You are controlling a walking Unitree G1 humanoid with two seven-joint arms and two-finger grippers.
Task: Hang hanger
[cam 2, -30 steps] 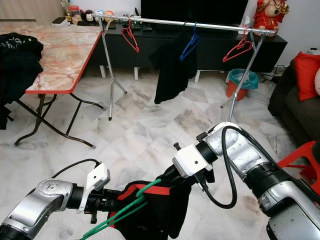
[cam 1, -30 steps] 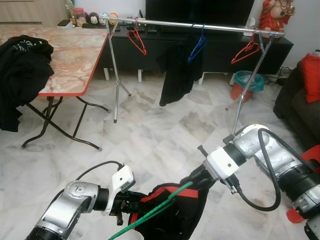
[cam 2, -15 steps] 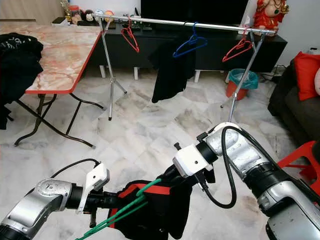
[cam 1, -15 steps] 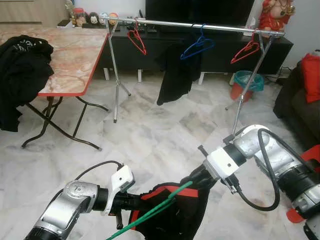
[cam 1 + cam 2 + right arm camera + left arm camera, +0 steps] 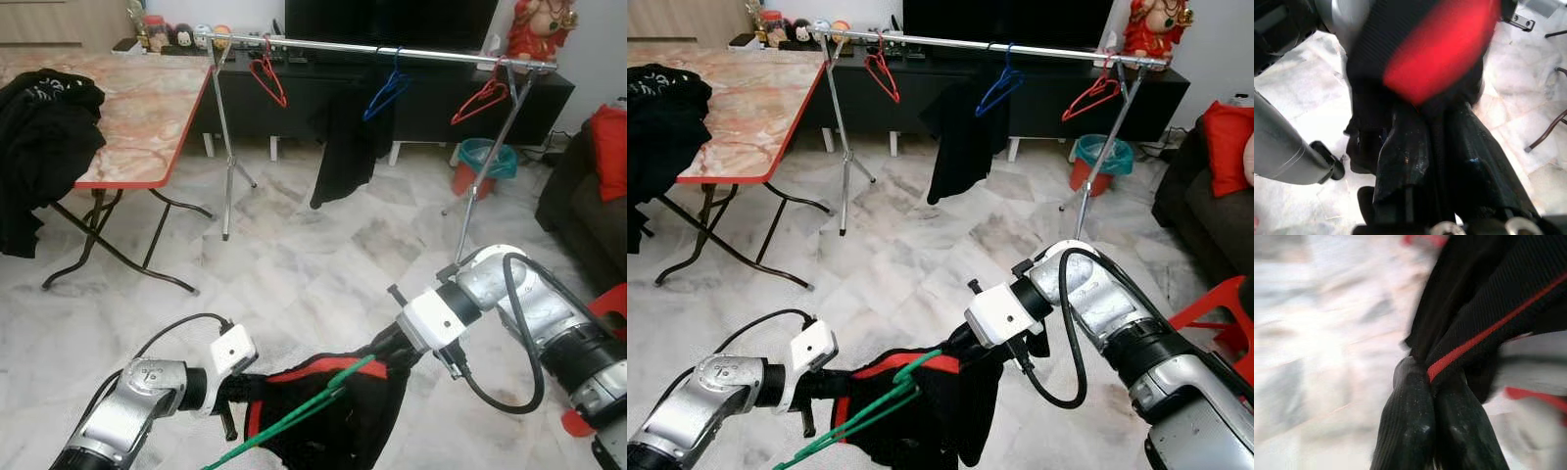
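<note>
L gripper [image 5: 1431, 382] pinched on black garment [image 5: 1488, 298] w/ red stripe, blurred floor [image 5: 1312, 333] behind

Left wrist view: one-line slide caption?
Left hand pinched shut on the red-trimmed black garment above a blurred marble floor.

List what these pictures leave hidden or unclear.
- Green hanger: its lower end is cut off by the bottom edge of both eye views.
- Black garment: covers the left claw and the right claw tips.
- Items at the table's far end: too small to identify.
</note>
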